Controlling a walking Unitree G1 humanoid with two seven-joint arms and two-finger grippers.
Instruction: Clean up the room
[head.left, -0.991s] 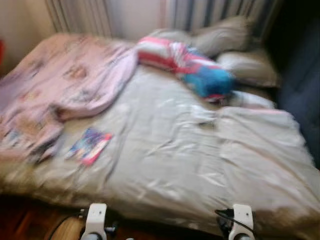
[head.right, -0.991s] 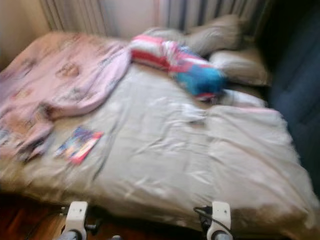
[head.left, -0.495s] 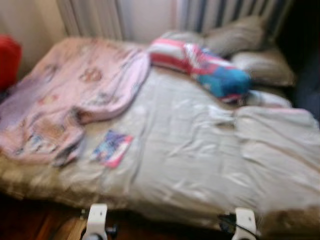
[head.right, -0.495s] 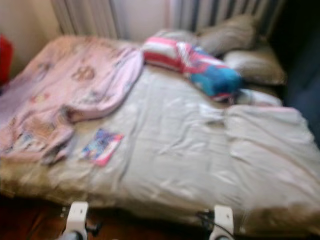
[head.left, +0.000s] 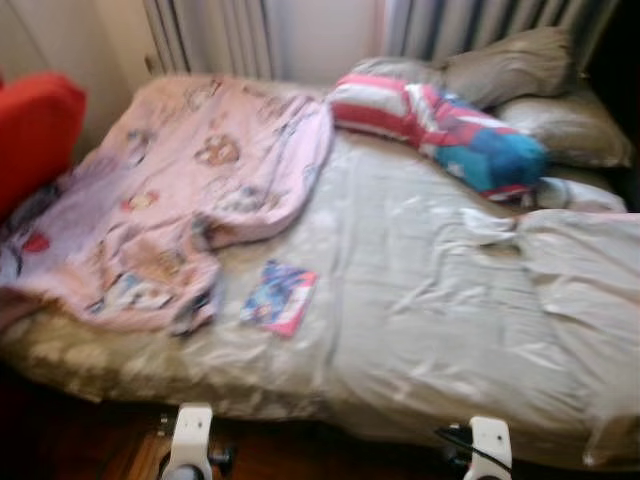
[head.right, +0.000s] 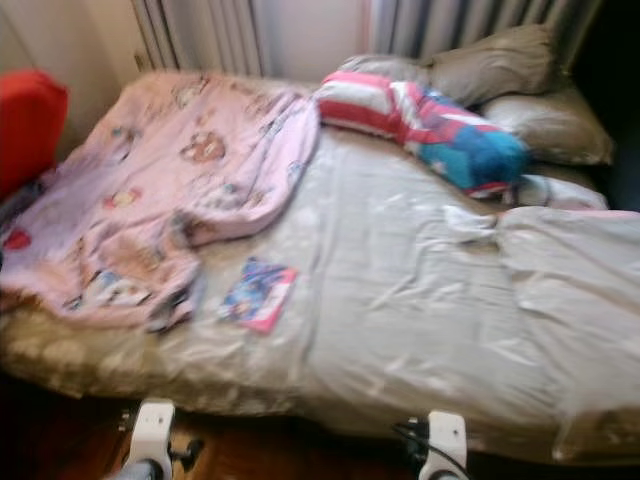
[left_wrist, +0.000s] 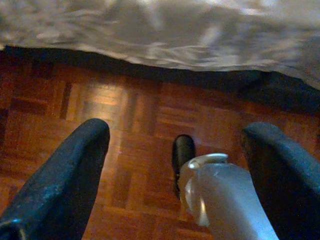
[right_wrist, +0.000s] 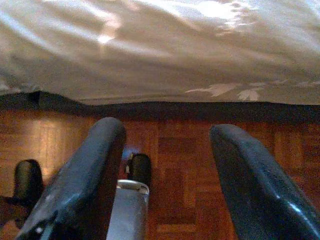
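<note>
A pink blanket (head.left: 170, 210) lies crumpled over the left part of the bed (head.left: 420, 330); a small colourful book (head.left: 279, 297) lies flat just beside its edge, and a striped red-blue bundle (head.left: 440, 125) rests near the pillows (head.left: 520, 70)

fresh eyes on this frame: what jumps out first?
The rumpled pink blanket heaped over the left half of the bed, with a small colourful booklet lying on the grey sheet just beside its lower edge. Next, the red, white and blue striped bundle by the grey pillows at the head, and something red at the far left.
</note>
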